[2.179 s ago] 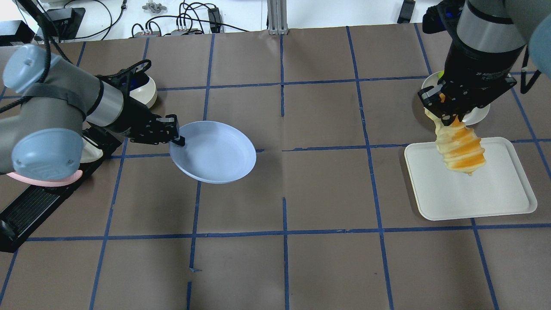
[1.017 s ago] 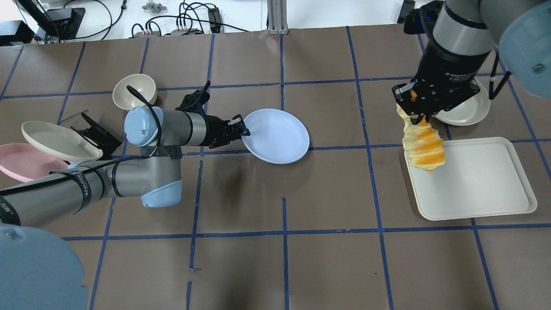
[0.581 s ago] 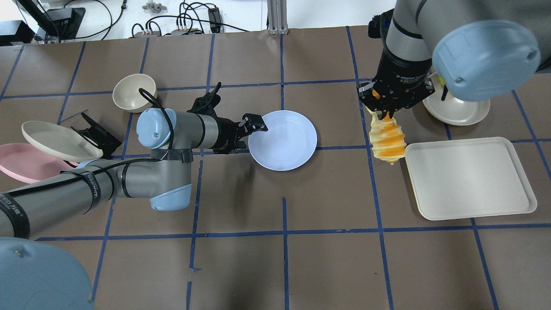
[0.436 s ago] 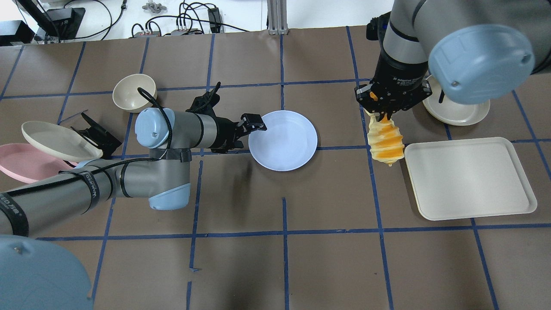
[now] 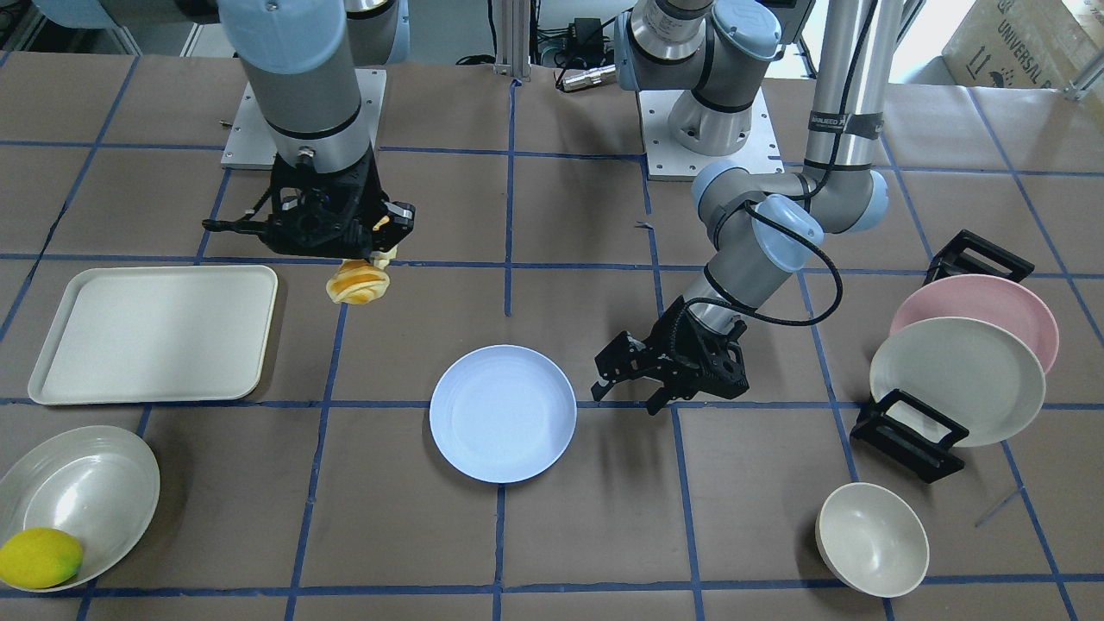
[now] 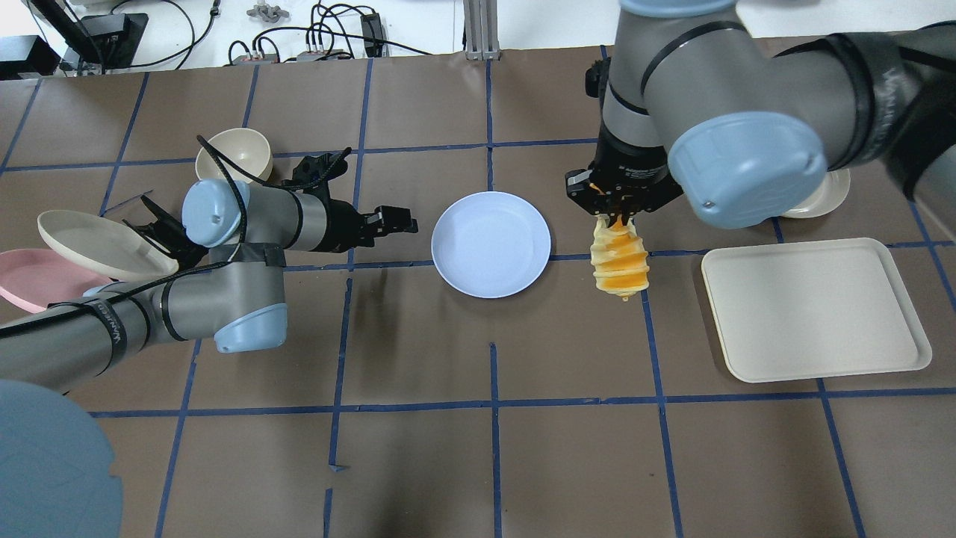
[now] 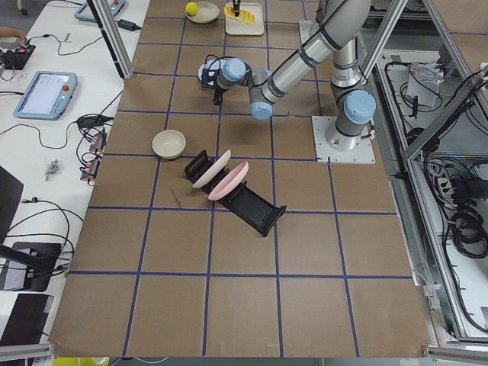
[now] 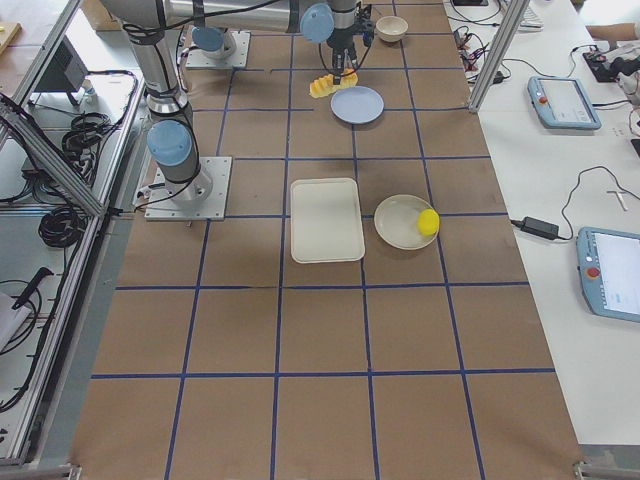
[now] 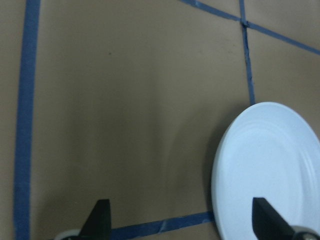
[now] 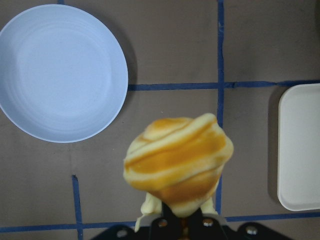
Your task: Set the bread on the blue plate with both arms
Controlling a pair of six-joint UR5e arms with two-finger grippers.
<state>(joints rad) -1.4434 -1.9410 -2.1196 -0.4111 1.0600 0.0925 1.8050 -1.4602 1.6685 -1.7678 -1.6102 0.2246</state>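
Gripping the bread (image 6: 620,258) by its upper end, the right tool (image 6: 617,217) is clamped shut on it, so the striped loaf hangs tip-down above the bench (image 6: 418,463) without touching it. The loaf hangs between the blue plate (image 6: 491,244) and the cream tray (image 6: 814,310) — nearer the plate's rim, but not over the plate.

The left tool (image 5: 625,398) sits low over the bench on the plate's other side, jaws spread wide and holding nothing. Its wrist view shows the fingertips (image 9: 100,222) well apart over brown paper, with the plate's rim just ahead of one of them, not touching.

The blue plate lies flat near the bench's middle, its face bare, beside a crossing of blue tape lines. A strip of brown paper separates its rim from each tool, and a wider stretch of paper runs along the robot's side of the bench.

The bench is covered in brown paper gridded with blue tape. Out on the left arm's side a black rack (image 5: 910,435) holds a pink plate (image 5: 992,297) and a cream plate (image 5: 957,379) on edge, with a cream bowl (image 6: 233,155) near. Beyond the tray — on the right arm's side — a pale dish (image 5: 78,492) holds a lemon (image 5: 39,556).
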